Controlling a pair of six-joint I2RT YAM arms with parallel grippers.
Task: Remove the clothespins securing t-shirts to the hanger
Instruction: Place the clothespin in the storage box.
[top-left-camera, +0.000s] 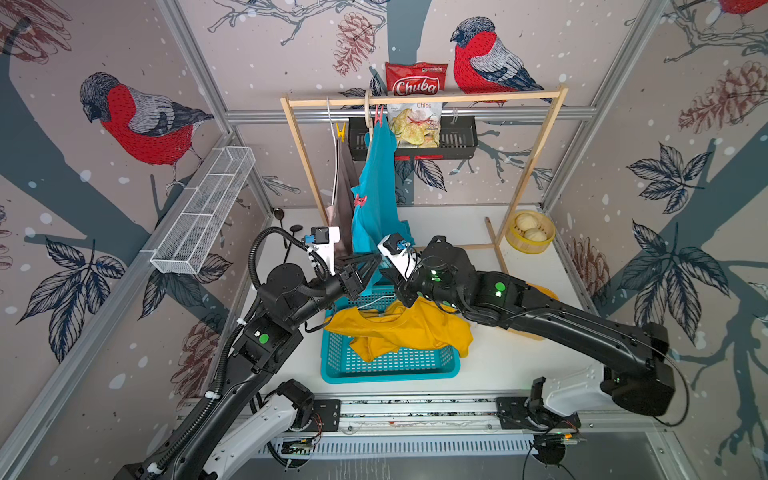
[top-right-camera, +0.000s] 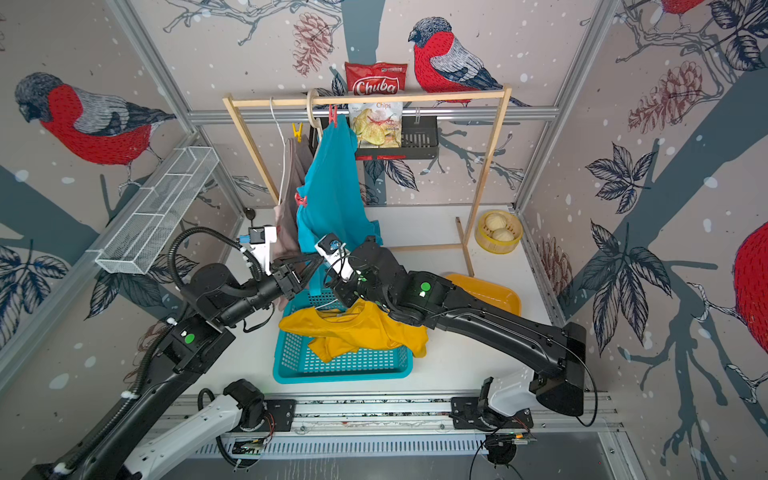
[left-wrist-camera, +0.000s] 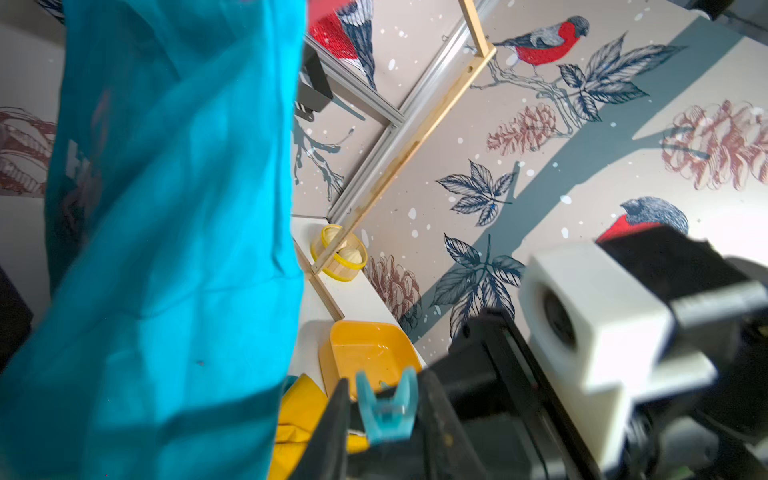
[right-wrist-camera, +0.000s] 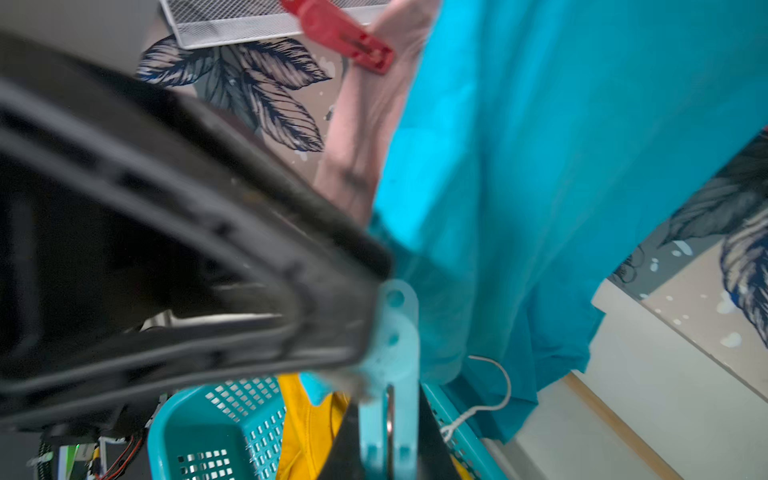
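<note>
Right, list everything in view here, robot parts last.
wooden clothes rack: one, pale wood, back of table
teal t-shirt: one, hanging on the rack
pale pink t-shirt: one, hanging beside it
yellow t-shirt: one, draped over the basket
laundry basket: one, teal, table centre
red clothespins: three, two on the teal t-shirt, one on the pale pink t-shirt
yellow clothespin: one, top of the pink t-shirt's hanger
light blue clothespin: one, between the claws
chips bag: one, red, in the black wall basket
wire shelf: one, white, left wall
bun steamer: one, yellow, back right corner
tray: one, yellow, beside the right arm
dark utensils: two, back left of table
left claw: black, at the light blue clothespin
right claw: black, closed on it
</note>
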